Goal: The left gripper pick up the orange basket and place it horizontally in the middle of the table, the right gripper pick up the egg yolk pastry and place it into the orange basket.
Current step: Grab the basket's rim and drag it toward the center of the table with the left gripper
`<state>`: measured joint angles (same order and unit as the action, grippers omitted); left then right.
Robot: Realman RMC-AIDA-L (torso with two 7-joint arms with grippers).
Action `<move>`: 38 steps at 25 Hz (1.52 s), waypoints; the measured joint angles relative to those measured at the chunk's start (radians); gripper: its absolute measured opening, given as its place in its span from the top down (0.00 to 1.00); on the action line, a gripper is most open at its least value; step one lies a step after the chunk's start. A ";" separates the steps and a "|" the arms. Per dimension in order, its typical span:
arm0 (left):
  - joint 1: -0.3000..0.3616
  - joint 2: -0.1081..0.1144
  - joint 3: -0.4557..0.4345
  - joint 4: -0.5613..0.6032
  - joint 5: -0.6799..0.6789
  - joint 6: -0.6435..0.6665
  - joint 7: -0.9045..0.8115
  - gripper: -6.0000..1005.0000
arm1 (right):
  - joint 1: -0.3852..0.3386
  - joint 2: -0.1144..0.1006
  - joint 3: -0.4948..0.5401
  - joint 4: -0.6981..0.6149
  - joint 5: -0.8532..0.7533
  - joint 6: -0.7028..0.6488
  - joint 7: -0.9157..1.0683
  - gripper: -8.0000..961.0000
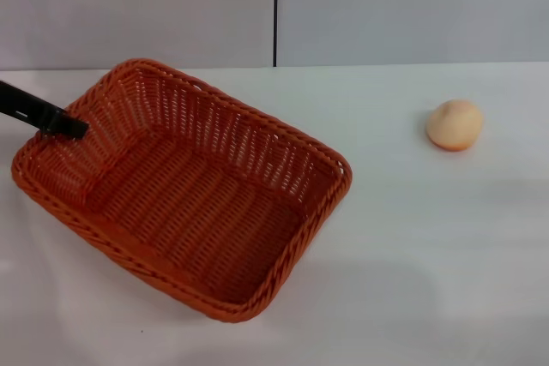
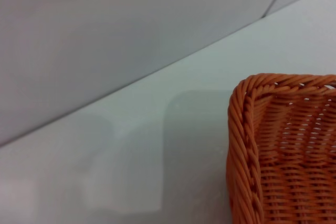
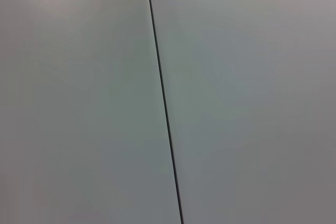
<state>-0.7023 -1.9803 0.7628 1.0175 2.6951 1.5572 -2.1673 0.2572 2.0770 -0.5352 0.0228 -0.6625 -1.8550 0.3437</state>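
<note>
Your left gripper (image 1: 73,126) sits at the orange basket (image 1: 184,190)'s left-end rim; whether its fingers grip, you cannot tell. Confirm the pinch, then swing the skewed basket square. The egg yolk pastry (image 1: 455,124) lies well right.

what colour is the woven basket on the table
The large rectangular woven wicker basket is orange-red all over, clearest in the head view.
</note>
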 joint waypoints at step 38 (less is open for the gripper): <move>0.136 -0.003 -0.274 0.079 -0.038 0.359 -0.259 0.81 | 0.059 -0.002 0.014 -0.043 0.000 0.085 -0.008 0.30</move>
<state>-0.5659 -1.9833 0.4885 1.0966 2.6568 1.9160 -2.4261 0.3160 2.0754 -0.5215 -0.0200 -0.6626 -1.7696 0.3360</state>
